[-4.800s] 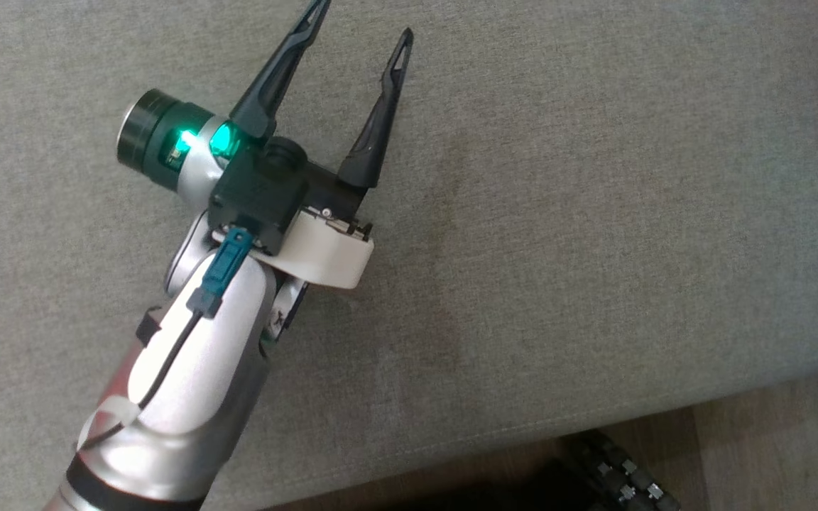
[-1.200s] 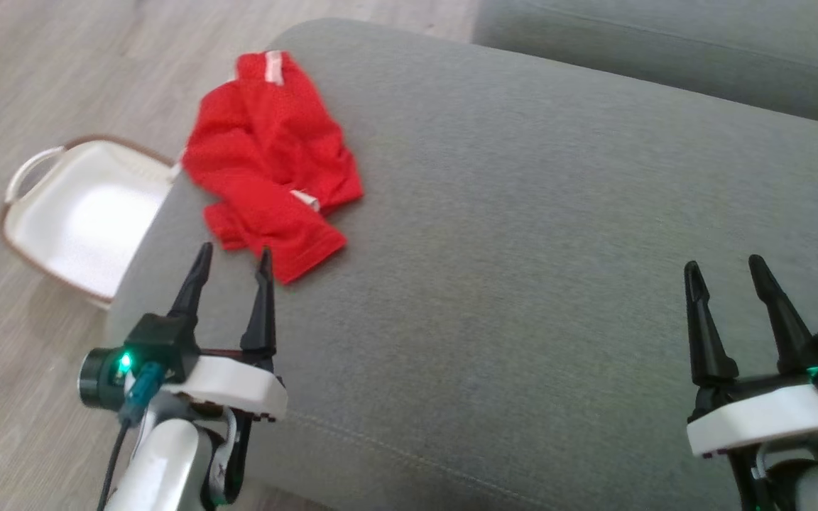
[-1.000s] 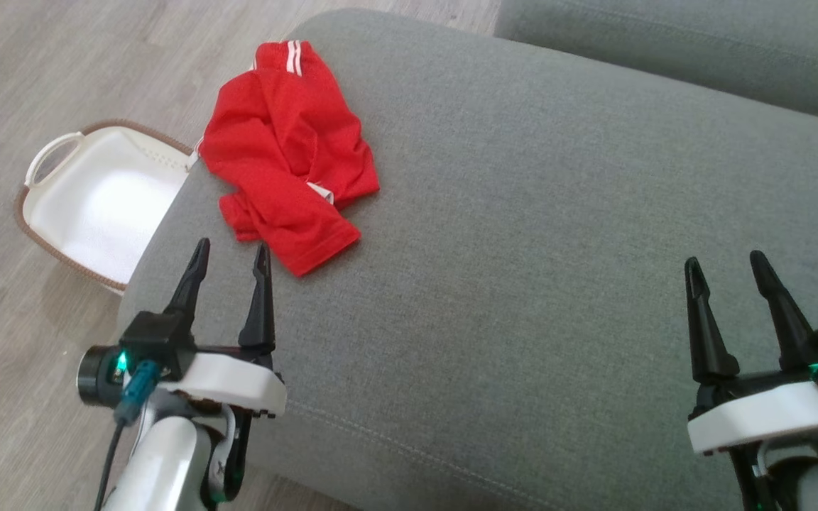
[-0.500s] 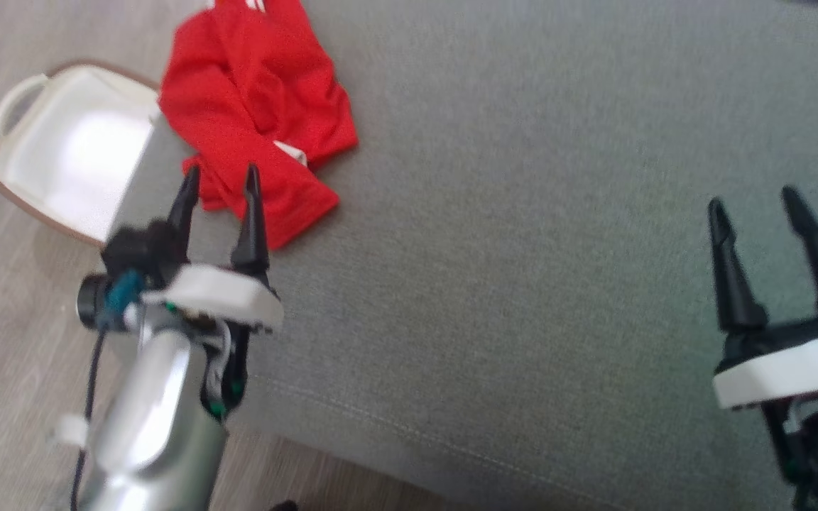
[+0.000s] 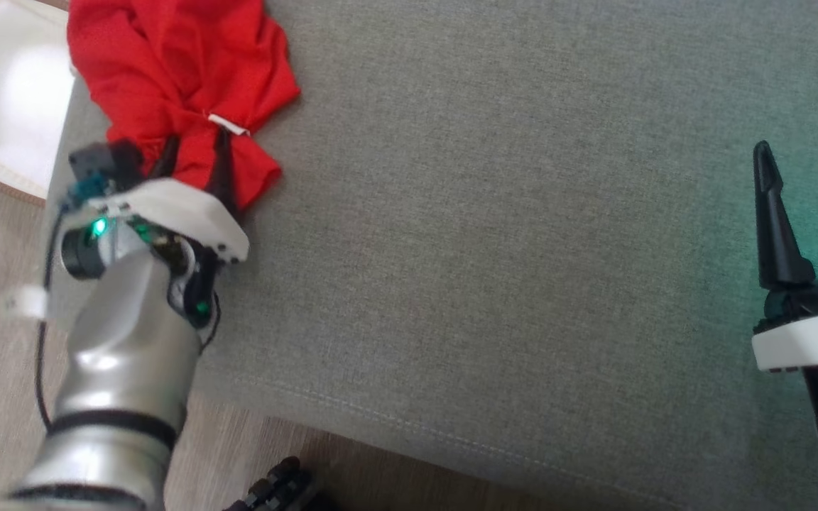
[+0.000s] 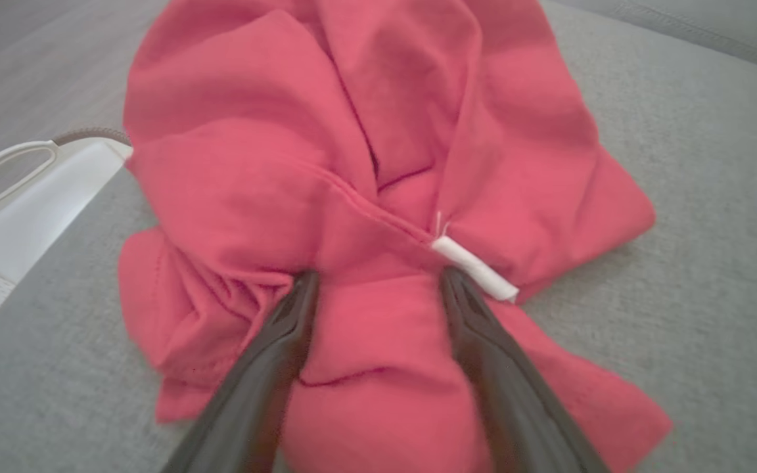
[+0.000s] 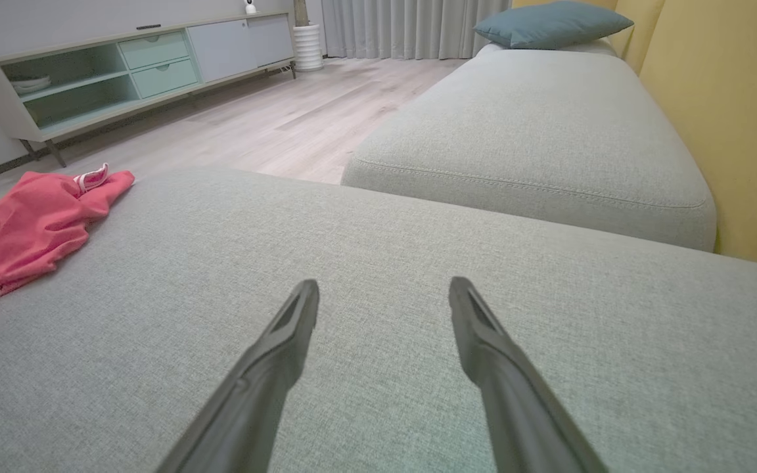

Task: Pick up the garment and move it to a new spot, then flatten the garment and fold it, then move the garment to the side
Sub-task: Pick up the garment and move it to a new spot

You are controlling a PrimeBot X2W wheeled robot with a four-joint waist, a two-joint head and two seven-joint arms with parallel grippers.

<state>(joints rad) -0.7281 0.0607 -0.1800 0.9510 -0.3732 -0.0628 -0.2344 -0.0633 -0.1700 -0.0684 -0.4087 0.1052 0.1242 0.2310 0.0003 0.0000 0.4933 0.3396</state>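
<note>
We see the head view swing down and closer over the last second, so the grey cushion [image 5: 522,248] takes up most of the frame and the white basket [image 5: 4,106] slides to the upper-left corner. That shift is the camera's own. The red garment [image 5: 182,78] lies crumpled at the upper left of the head view, on the cushion's end beside the basket.

The real change is the left gripper [image 5: 196,145]. A second ago its tips sit short of the cloth. Now they reach onto the garment's near fold. In the left wrist view the two fingers stand apart, pressed into the fabric either side of a bunched ridge, the right-hand tip just beside a small white tab [image 6: 474,268]. Nothing is pinched yet.

The right gripper [image 5: 803,142] waits at the right edge, also spread wide, over bare cushion and well apart from the garment.

We judge the first pick is ready: closing the left fingers comes next.
</note>
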